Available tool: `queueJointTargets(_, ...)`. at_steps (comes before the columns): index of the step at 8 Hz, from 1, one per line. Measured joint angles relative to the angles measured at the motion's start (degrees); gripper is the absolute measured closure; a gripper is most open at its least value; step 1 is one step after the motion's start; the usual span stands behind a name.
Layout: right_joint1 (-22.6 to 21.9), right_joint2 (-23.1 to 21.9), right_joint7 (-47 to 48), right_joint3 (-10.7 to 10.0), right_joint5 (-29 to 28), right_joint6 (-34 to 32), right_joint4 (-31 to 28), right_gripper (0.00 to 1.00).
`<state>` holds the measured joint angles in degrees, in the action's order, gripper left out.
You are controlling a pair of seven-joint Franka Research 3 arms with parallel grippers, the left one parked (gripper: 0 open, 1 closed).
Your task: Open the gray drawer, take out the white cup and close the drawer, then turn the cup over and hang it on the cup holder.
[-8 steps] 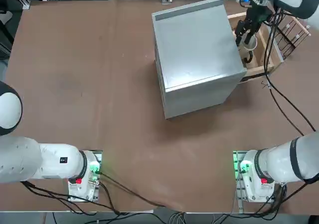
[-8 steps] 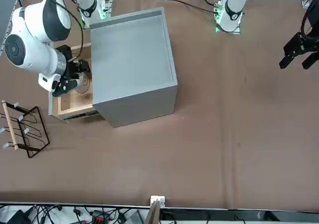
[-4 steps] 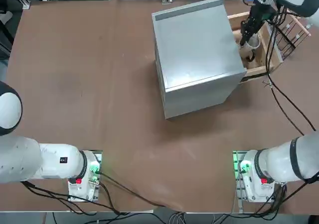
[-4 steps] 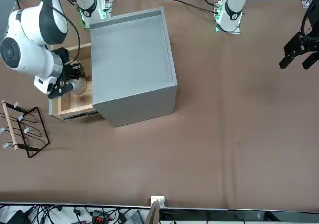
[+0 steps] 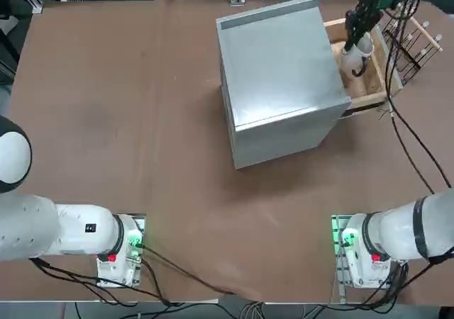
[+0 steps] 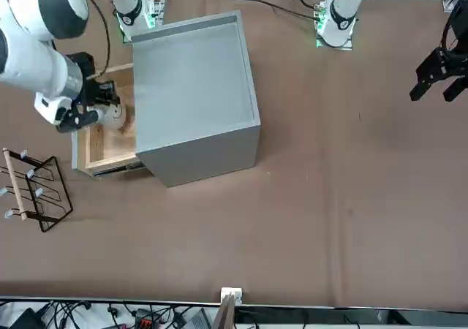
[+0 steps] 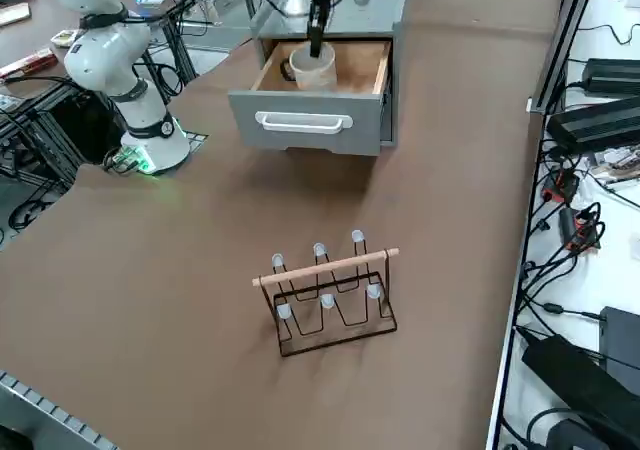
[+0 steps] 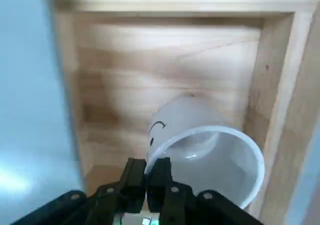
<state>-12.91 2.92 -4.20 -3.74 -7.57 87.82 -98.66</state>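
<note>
Top view, read from left to right. Bare brown table [image 5: 128, 106] over most of the left half, with a white robot arm and its cables at the lower left. The gray cabinet [image 5: 280, 78] sits right of centre near the far edge, turned a little off square to the table edges.

The gray drawer [image 5: 369, 71] stands pulled out from the cabinet's right-hand face, its light wooden tray exposed. In the right side view its gray front panel [image 7: 310, 122] with a pale bar handle faces the camera.

The right gripper [image 5: 352, 37] hangs over the open tray, fingers pointing down. The white cup [image 5: 355, 57] hangs from it, mouth up and tilted. In the right side view the cup [image 7: 312, 68] appears raised off the tray floor, about level with the tray's rim, and within the tray's outline. In the front view it is just beside the cabinet wall [image 6: 110, 115].

Wrist view: both fingers [image 8: 134, 182] are pressed nearly together on the cup's rim wall [image 8: 200, 150], one pad inside the mouth and one outside. A small dark mark shows on the cup's outer wall. The handle cannot be made out here.

Furthest right, the cup holder [image 5: 415, 46] stands on the table just beyond the drawer front, apart from it. The right side view shows it upright [image 7: 330, 295], with a wooden crossbar, white-tipped pegs and nothing on them.
</note>
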Motion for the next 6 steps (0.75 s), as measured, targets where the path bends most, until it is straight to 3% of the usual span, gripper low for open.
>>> queueJointTargets(2, 0.04, -0.75, -0.69, -0.67, 3.05, -7.88, 7.44, 0.95)
queueJointTargets(3, 0.10, -1.05, -3.17, -1.95, 5.86, -10.76, 9.88, 0.95)
queueJointTargets(4, 0.14, -1.22, -7.22, -4.38, 7.33, -12.29, 11.72, 0.95)
queueJointTargets(6, 0.41, -1.39, -22.63, -11.96, 10.60, -13.02, 13.27, 0.95)
